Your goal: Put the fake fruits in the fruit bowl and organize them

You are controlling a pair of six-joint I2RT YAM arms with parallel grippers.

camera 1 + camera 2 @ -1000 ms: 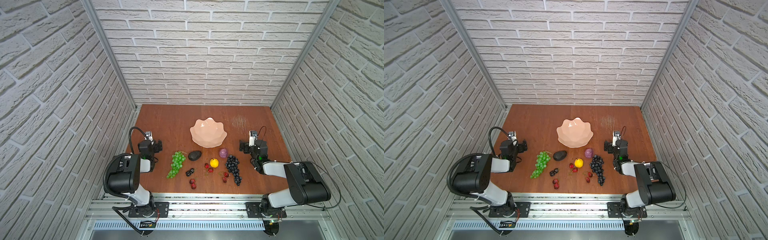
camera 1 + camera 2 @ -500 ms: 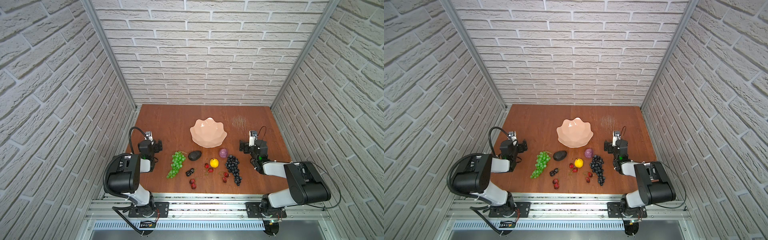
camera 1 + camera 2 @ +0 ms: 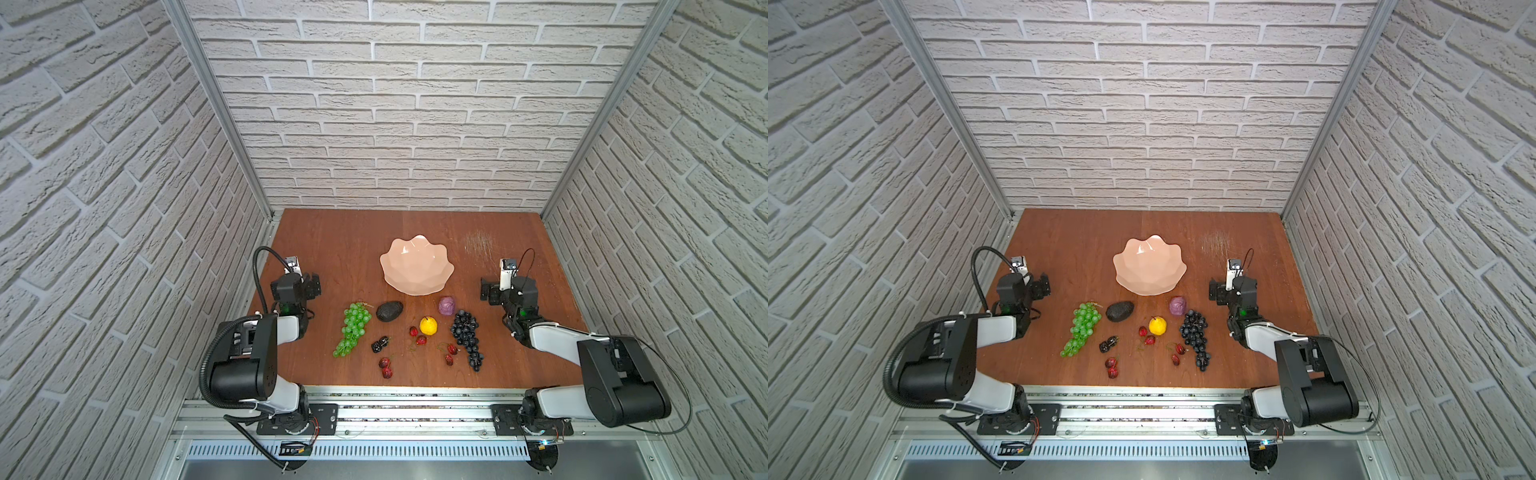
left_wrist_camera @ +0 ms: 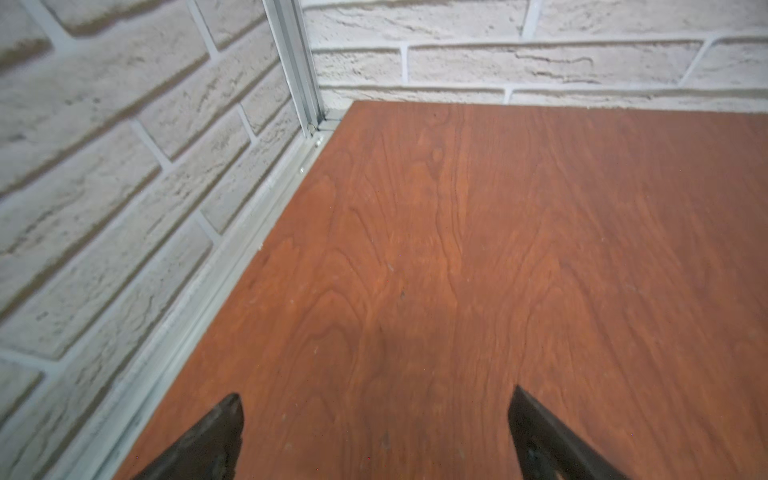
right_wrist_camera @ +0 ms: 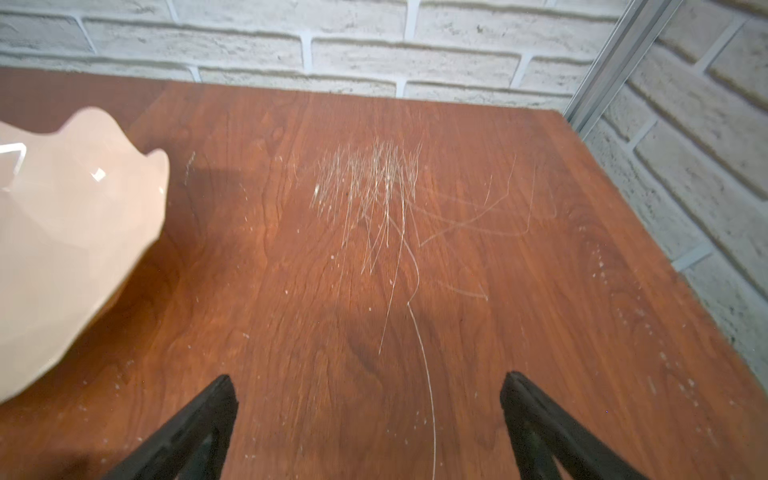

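Fruit bowl (image 3: 415,266), glossy peach, scalloped, faceted; left gripper (image 4: 376,395) and right gripper (image 5: 368,377) splayed, empty.

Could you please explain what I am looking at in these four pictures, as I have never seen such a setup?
Two robot arms stand at the near edge of a wooden table inside brick-patterned walls. Two pictures look down from overhead. The other two come from a camera on each arm's wrist and show the left gripper and right gripper, both open and empty. On the table are an empty pink bowl, green grapes, dark grapes, an avocado, a lemon, a purple fruit, red cherries and black berries.
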